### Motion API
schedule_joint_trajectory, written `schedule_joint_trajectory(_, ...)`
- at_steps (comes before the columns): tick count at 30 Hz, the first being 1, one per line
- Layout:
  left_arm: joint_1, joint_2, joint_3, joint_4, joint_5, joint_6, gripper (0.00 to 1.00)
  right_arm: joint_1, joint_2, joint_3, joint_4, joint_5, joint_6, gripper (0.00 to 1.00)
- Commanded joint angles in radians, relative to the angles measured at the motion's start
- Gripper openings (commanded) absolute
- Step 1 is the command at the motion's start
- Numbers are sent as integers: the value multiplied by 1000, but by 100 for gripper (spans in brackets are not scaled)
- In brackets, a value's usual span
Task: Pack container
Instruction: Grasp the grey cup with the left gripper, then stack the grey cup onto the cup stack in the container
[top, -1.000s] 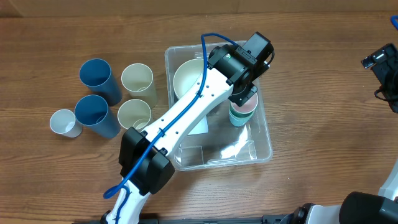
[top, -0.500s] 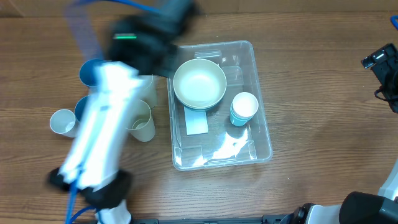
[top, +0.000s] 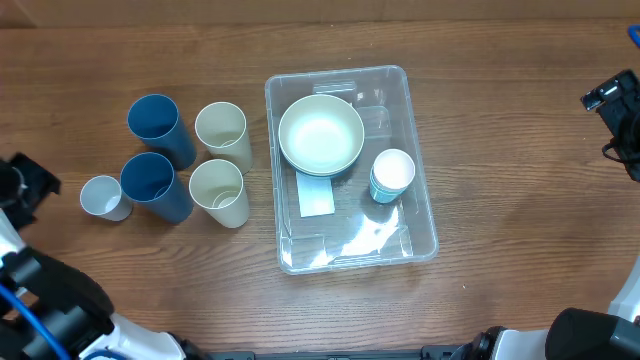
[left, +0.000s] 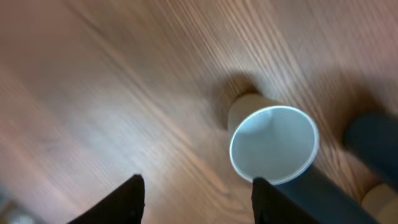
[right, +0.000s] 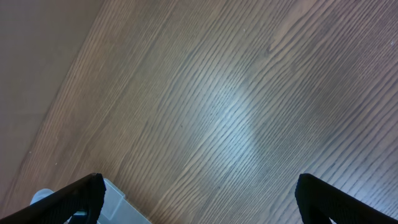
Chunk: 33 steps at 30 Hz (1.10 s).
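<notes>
Overhead container (top: 420, 218) with bowl (top: 320, 135), left wrist white cup (left: 273, 146) (blurred)

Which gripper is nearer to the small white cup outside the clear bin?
Left. The left gripper hovers close by the small white cup; the right gripper is far across the wooden table.

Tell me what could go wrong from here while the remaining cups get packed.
1. The small white cup stands right beside a blue cup. If the open left end effector closes on it, the neighbour could get knocked over.
2. The bowl and a teal cup already fill much of the container, so five more upright cups may crowd or tip.
</notes>
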Motion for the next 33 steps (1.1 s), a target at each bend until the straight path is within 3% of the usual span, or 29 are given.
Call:
schedule_joint_trajectory(1, -23, 9, -132, 120, 122, 61, 56, -2, 0, 3, 5, -1, 5, 100)
schedule_joint_trajectory(7, -70, 9, -235, 249, 123, 72, 62, -2, 0, 3, 5, -1, 4, 100)
schedule_joint_trajectory(11, -95, 9, -311, 303, 41, 50, 53, -2, 0, 3, 5, -1, 4, 100)
schedule_joint_trajectory(14, -96, 9, -362, 340, 10, 17, 41, -2, 0, 3, 5, -1, 4, 100)
schedule_joint_trajectory(15, -96, 9, -367, 345, 6, 14, 32, -2, 0, 3, 5, -1, 5, 100)
schedule_joint_trajectory(17, -95, 7, -366, 346, 6, 6, 4, -2, 0, 3, 5, -1, 4, 100)
schedule_joint_trajectory(19, -88, -3, -343, 319, 5, -11, 4, -2, 0, 3, 5, -1, 4, 100)
schedule_joint_trajectory(23, -79, -64, -161, 144, 5, -23, 4, -2, 0, 3, 5, -1, 4, 100)
schedule_joint_trajectory(28, -117, -239, 249, -98, 5, -45, 4, -2, 0, 3, 5, -1, 4, 100)
schedule_joint_trajectory(31, -263, -358, 443, -144, 29, -18, 4, -2, 0, 3, 5, -1, 4, 100)
schedule_joint_trajectory(33, -460, -423, 486, -122, 68, 31, 4, -2, 0, 3, 5, -1, 4, 100)
